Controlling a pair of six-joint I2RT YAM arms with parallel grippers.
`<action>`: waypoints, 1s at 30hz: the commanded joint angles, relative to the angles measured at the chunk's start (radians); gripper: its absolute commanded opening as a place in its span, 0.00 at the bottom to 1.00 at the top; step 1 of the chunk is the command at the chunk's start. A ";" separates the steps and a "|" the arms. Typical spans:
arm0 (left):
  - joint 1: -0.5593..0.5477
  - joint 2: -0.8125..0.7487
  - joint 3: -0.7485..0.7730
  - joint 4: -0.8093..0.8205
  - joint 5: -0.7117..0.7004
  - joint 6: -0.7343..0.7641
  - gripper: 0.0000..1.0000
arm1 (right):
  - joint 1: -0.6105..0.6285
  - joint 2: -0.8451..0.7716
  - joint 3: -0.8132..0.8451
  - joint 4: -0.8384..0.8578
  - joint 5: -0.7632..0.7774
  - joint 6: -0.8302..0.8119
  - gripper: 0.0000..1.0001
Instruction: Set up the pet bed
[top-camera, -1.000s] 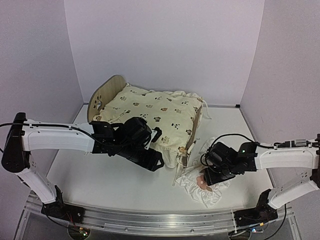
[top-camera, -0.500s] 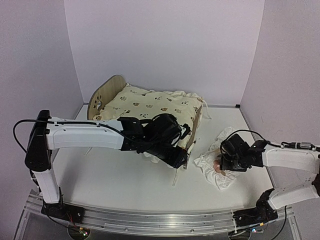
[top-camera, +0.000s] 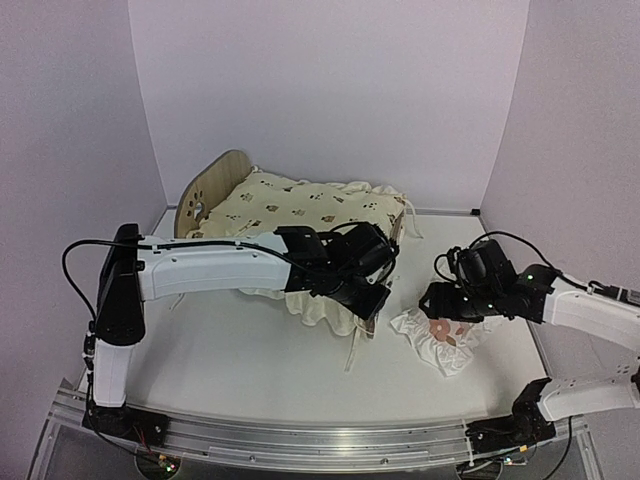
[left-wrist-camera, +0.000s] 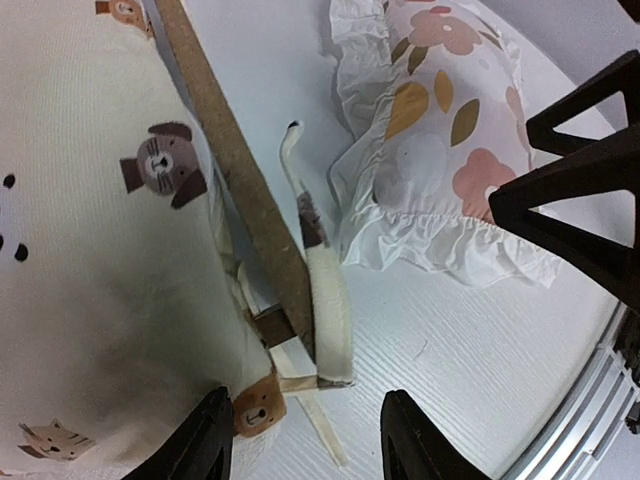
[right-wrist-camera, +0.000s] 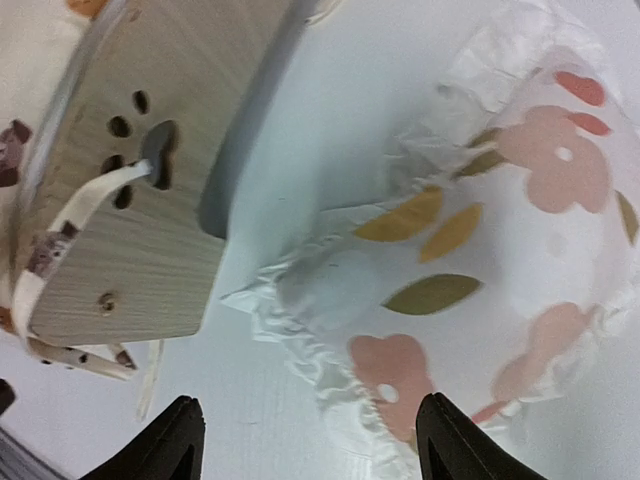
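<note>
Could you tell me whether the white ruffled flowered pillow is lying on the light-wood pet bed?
No, the white ruffled flowered pillow lies on the white table beside the light-wood pet bed, not on it.

L arm (top-camera: 210, 265) rightward, to pet bed (top-camera: 208, 190) foot

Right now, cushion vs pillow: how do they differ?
Print: the cushion carries small animals; the pillow has pink flowers and leaves. Place: the cushion lies on the pet bed, sagging over its near side; the pillow lies on the table beside it. Size: the cushion is far larger than the pillow. Edge: the pillow has a ruffled border, the cushion tie strings. Both are soft, pale fabric.
</note>
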 joint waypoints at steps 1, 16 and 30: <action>0.000 -0.140 -0.107 0.009 -0.053 0.005 0.52 | -0.022 0.106 0.123 0.123 -0.211 0.001 0.77; 0.000 -0.301 -0.295 0.042 -0.074 -0.034 0.52 | -0.130 0.231 0.080 0.444 -0.322 0.419 0.62; -0.001 -0.314 -0.317 0.055 -0.070 -0.040 0.52 | -0.132 0.290 -0.022 0.639 -0.240 0.579 0.50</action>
